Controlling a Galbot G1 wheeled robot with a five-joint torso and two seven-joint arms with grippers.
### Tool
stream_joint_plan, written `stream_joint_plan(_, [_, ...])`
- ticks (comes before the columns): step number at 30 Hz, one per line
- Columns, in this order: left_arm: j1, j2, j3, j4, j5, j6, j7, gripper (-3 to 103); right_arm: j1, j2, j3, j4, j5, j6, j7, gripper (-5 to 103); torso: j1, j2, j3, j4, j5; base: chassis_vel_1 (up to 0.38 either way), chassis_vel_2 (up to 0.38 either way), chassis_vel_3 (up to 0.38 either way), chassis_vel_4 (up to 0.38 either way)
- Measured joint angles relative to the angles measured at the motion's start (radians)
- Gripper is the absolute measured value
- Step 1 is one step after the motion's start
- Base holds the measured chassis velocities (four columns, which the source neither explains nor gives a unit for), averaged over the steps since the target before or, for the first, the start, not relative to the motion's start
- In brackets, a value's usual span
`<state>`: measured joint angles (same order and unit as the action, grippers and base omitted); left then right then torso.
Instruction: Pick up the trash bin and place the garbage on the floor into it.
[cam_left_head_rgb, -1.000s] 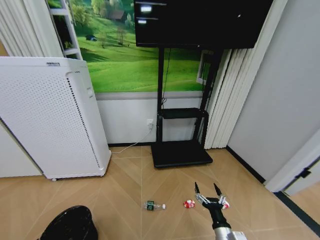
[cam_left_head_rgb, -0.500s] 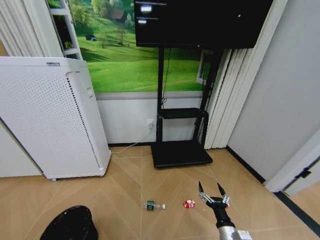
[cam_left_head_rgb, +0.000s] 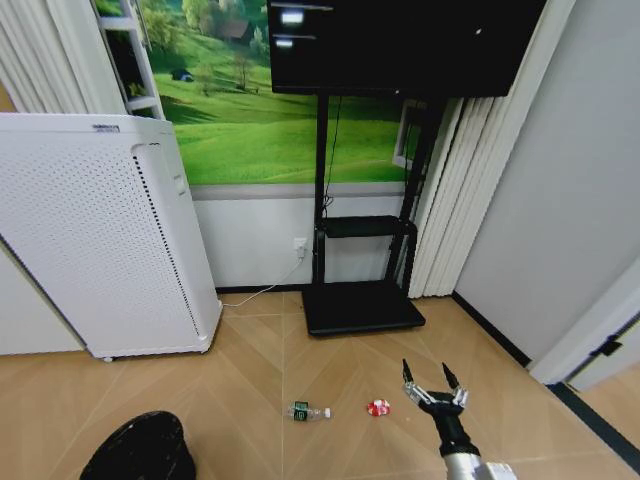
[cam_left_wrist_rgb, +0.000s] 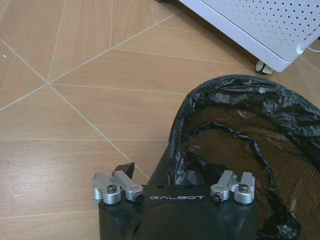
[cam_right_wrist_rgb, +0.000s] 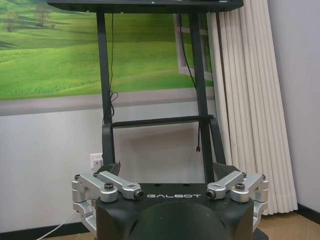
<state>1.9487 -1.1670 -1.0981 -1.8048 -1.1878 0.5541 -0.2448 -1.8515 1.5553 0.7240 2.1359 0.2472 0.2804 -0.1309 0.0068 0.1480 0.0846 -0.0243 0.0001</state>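
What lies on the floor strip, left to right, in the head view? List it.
bin → bottle → wrapper → right claw, open above the floor.

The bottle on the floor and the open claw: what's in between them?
In the head view, a red-and-white wrapper lies between the bottle and the right end effector.
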Motion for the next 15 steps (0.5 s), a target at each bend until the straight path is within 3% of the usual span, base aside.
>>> stream_joint_plan(5, [-0.018,0.016,0.013,0.033,0.003,-0.011,0.023,61,-0.015,0.025,0.0,0.026,-0.013,0.002,-0.006,100,0.0,0.0,0.0,0.0,0.0003,0.0,0.0,0.0,0.0])
stream_joint_plan(7, [-0.018,0.016,0.013,0.033,0.003,-0.011,0.023,61,-0.015,0.025,0.0,0.026,-0.013,0.002,-0.006,100,0.0,0.0,0.0,0.0,0.0003,0.0,0.0,0.0,0.0])
stream_joint_plan(8, [-0.021,0.015,0.015,0.034,0.005,-0.012,0.024,56,-0.018,0.03,0.001,0.025,-0.016,0.007,-0.006,100,0.0,0.0,0.0,0.0,0.0003,0.0,0.0,0.0,0.0])
stream_joint_plan(9, [-0.026,0.007,0.017,0.028,0.01,-0.012,0.025,40,-0.021,0.034,0.002,0.025,-0.018,0.013,-0.007,100,0.0,0.0,0.0,0.0,0.0002,0.0,0.0,0.0,0.0])
stream_joint_plan(10, [-0.028,-0.001,0.018,0.023,0.016,-0.014,0.028,34,-0.02,0.034,0.003,0.025,-0.018,0.013,-0.006,100,0.0,0.0,0.0,0.0,-0.0001,0.0,0.0,0.0,0.0])
stream_joint_plan(11, [-0.028,-0.001,0.018,0.023,0.016,-0.014,0.028,34,-0.02,0.034,0.003,0.025,-0.018,0.013,-0.006,100,0.0,0.0,0.0,0.0,-0.0001,0.0,0.0,0.0,0.0])
stream_joint_plan(15, [-0.027,-0.018,0.018,0.01,0.038,-0.023,0.036,18,-0.012,0.032,-0.003,0.023,-0.017,0.013,0.001,100,0.0,0.0,0.0,0.0001,-0.0005,0.0,0.0,0.0,0.0])
